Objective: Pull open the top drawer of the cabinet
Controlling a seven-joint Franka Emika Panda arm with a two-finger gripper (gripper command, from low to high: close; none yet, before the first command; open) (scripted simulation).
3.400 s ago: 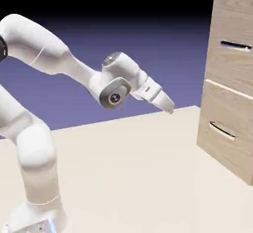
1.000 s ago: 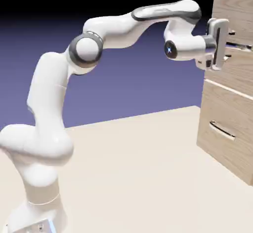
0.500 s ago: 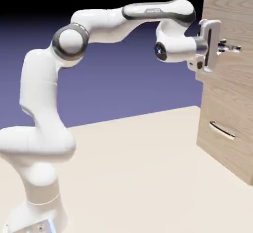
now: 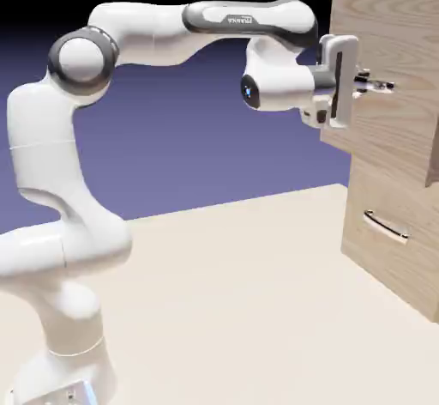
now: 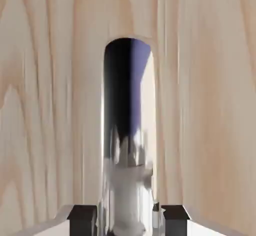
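Two grey fingertips [image 5: 82, 219] flank the shiny dark handle [image 5: 127, 130], so the gripper [image 4: 370, 83] is clamped on it, and the top drawer [image 4: 386, 60] stands partly out of the cabinet [image 4: 390, 249]. Slipping is the main risk: the bar is thin and glossy, and the grip seems shallow. An off-axis pull could jam the drawer.

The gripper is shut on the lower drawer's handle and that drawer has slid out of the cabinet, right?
No. The gripper is shut on the top drawer handle, and that drawer is out; the lower drawer sits flush in the cabinet. The exterior view shows it.
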